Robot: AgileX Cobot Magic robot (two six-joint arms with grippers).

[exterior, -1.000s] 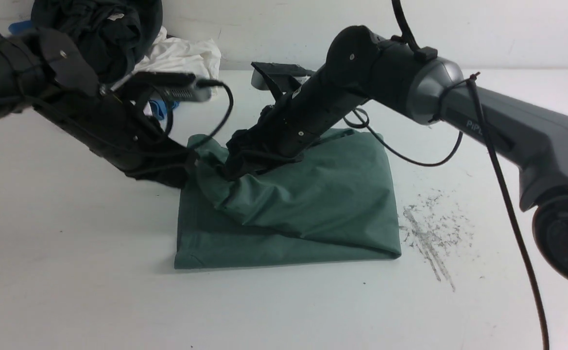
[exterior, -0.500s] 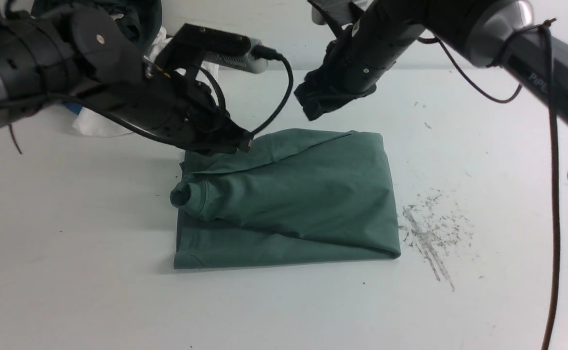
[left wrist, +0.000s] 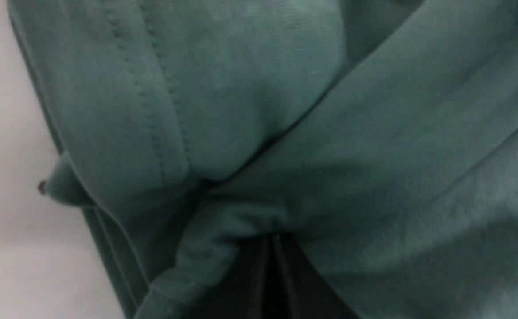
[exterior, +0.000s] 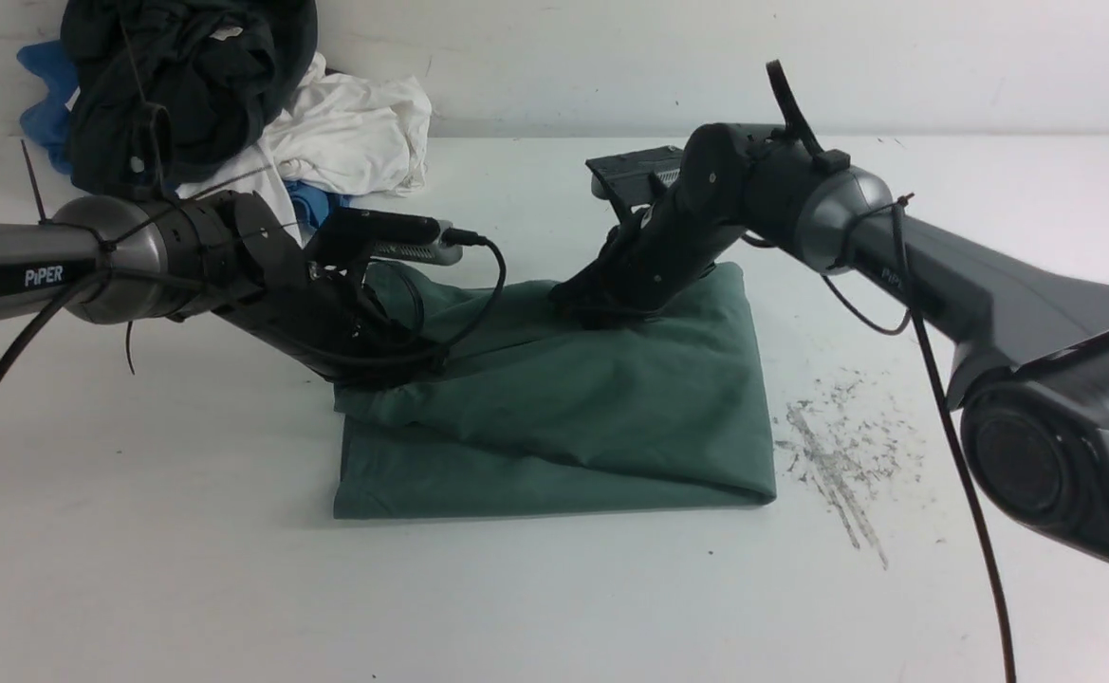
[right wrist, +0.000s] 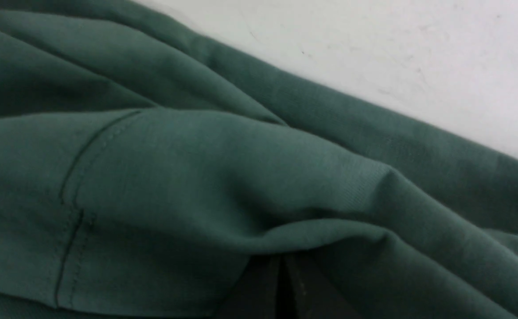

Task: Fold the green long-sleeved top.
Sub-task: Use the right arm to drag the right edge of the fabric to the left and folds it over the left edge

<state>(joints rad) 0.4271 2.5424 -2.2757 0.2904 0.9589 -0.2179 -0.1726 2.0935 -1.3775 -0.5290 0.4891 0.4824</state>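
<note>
Near table (exterior: 535,607): bare white surface across the whole front, open room on every side of the cloth.
Near edge of the top: the green long-sleeved top (exterior: 611,417) lies folded into a rough rectangle in the middle of the table; its front fold runs straight, left corner to right corner, flat on the surface.
Right edge: rounded fold, and just beyond it a patch of dark scuff marks (exterior: 839,465) on the table, apart from the cloth.
Left edge: layers stacked, the upper one bunched and lifted a little where the left arm comes in.
Left gripper (exterior: 412,365): low on the left side of the top, pressed into the bunched layer; in the left wrist view the two dark fingers (left wrist: 259,283) sit together with green fabric gathered over their tips, so they look pinched on a fold of the top.
Right gripper (exterior: 592,308): down on the far part of the top, near its back edge; the right wrist view shows the fingers (right wrist: 298,288) together with a ridge of cloth pulled up over them, clamped on the top.
Far edge: back hem lies on the table, bare white surface beyond it.
Far left corner: a heap of black clothing (exterior: 184,76), white clothing (exterior: 355,123) and blue clothing (exterior: 42,95), well apart from the top.
Back: pale wall (exterior: 801,57).
</note>
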